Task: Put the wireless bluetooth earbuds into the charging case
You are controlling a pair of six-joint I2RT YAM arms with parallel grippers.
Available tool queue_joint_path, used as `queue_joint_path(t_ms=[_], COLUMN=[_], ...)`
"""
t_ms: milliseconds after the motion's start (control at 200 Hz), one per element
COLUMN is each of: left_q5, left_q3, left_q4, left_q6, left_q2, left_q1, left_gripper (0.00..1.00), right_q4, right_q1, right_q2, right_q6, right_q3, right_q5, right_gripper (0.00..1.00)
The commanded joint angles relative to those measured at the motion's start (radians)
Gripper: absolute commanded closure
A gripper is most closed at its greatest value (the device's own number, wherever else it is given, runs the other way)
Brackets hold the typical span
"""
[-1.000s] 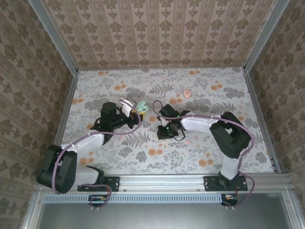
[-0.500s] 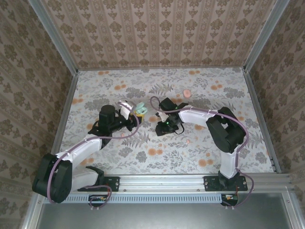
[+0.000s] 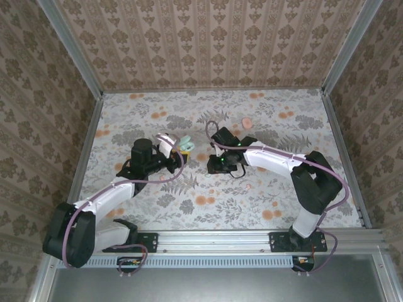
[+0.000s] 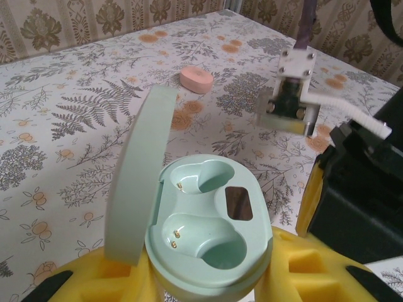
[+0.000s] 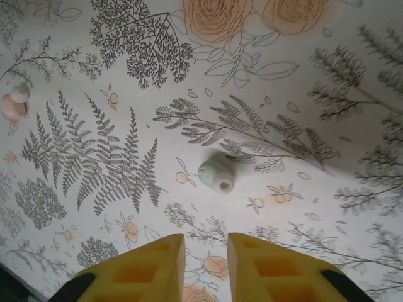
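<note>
Left wrist view: your left gripper is clamping the mint charging case between its yellow pads — the lid is standing open at the left and both wells are showing their contact pins. A pink case is resting on the flowered table at upper centre, well apart. Right wrist view: your right gripper is pointing down at the table with its jaws narrowly parted, gripping nothing. A mint earbud is lying just above the fingertips, centre frame, and a pink earbud is sitting at the left edge — both are lying outside the charging case.
</note>
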Motion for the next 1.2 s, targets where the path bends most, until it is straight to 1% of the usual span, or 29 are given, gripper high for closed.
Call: queue_joint_path(t_ms=[0, 150, 625, 805, 1195], left_q5=[0.005, 0.000, -0.007, -0.009, -0.011], left_q3=[0.004, -0.003, -0.010, -0.009, -0.012], left_q4=[-0.012, -0.023, -0.023, -0.030, -0.036], left_q6=[0.024, 0.027, 0.030, 0.035, 0.037], left_q2=[-0.017, -0.033, -0.037, -0.038, -0.037], left_q1=[-0.003, -0.004, -0.004, -0.005, -0.005], left_gripper=[0.89, 0.89, 0.89, 0.89, 0.89], right_q4=[0.000, -0.066, -0.153, -0.170, -0.187], right_q1=[0.034, 0.070, 0.089, 0.089, 0.088], right_q2=[0.061, 0.126, 0.226, 0.256, 0.282], right_q6=[0.028, -0.048, -0.269, -0.304, -0.318], right_q3=[0.053, 0.120, 0.232, 0.254, 0.253], right_q5=[0.054, 0.089, 0.138, 0.136, 0.199], right_gripper=[0.79, 0.83, 0.83, 0.83, 0.82])
